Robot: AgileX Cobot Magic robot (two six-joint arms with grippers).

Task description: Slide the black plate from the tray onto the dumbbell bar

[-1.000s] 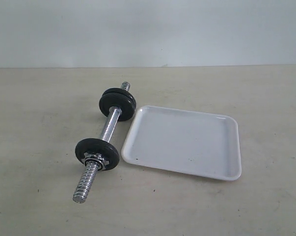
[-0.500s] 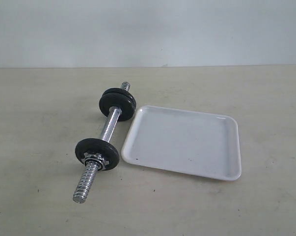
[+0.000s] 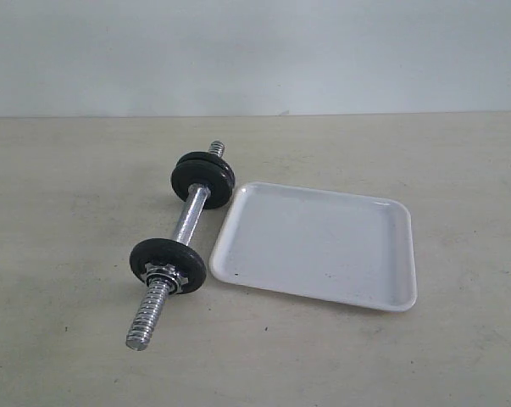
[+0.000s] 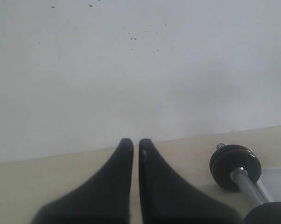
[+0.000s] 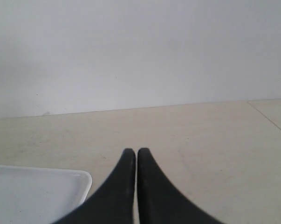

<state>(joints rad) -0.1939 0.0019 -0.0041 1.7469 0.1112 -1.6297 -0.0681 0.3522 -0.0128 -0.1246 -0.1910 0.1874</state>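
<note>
The bar (image 3: pixel 190 216) lies on the table (image 3: pixel 69 186), just beside the tray (image 3: pixel 310 296), on its left in the exterior view. The plate (image 3: pixel 203 180) stands upright on the bar's far end, with a thread stub showing beyond it; whether a second disc backs it, I cannot tell. The star-nut disc (image 3: pixel 167 264) sits nearer, with bare thread past it. My left jaws are closed tip to tip, gripping nothing, clear of the bar. My right jaws are likewise closed with nothing held, clear of the tray.
</note>
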